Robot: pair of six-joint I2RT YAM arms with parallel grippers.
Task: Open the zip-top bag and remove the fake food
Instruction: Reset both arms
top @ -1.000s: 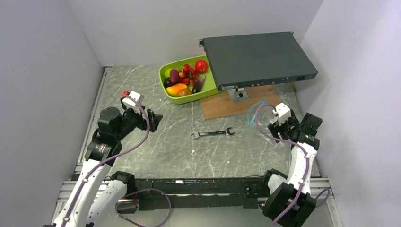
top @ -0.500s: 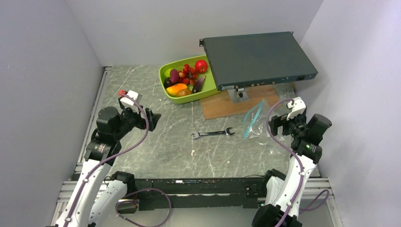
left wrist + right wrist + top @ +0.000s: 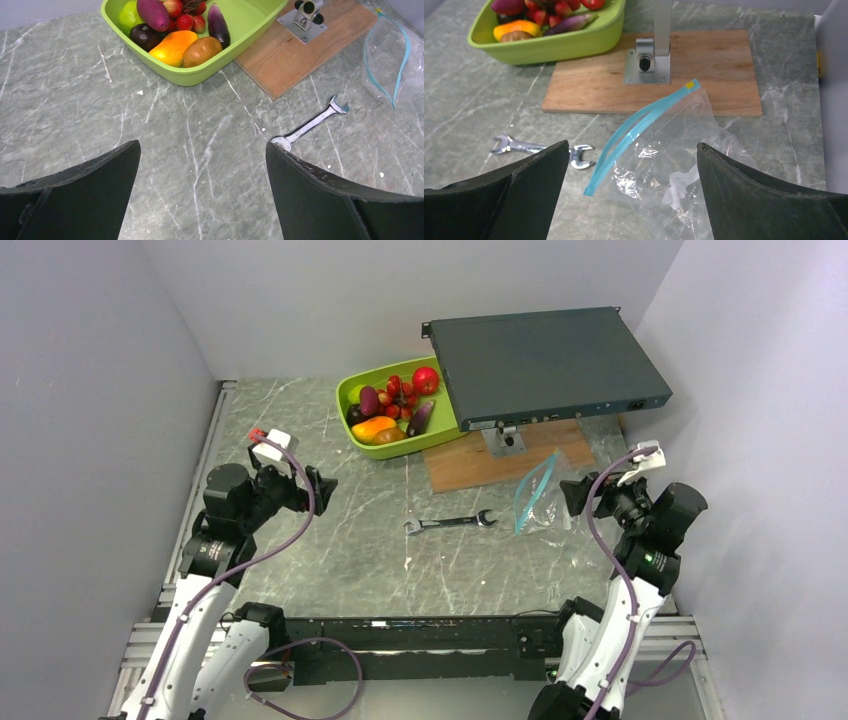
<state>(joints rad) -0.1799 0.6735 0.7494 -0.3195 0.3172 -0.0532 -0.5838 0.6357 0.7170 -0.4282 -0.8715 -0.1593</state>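
The zip-top bag (image 3: 540, 502) lies slack and empty on the table, right of centre, with its blue zip strips slightly parted (image 3: 644, 125). It also shows at the right edge of the left wrist view (image 3: 395, 60). The fake food (image 3: 392, 405) sits piled in the lime-green tray (image 3: 345, 392) at the back: red apple, grapes, mango, eggplant (image 3: 172, 45). My right gripper (image 3: 572, 498) hangs open just right of the bag, above it, holding nothing (image 3: 633, 145). My left gripper (image 3: 318, 488) is open over bare table at the left (image 3: 202, 145).
A steel wrench (image 3: 450, 523) lies mid-table, left of the bag. Behind the bag, a wooden board (image 3: 480, 465) carries a metal stand holding a dark flat box (image 3: 545, 365) overhead. Walls close in on the left, back and right.
My right gripper opened and let go of the bag, which dropped flat onto the table. The right arm then rose. The left arm pulled back slightly.
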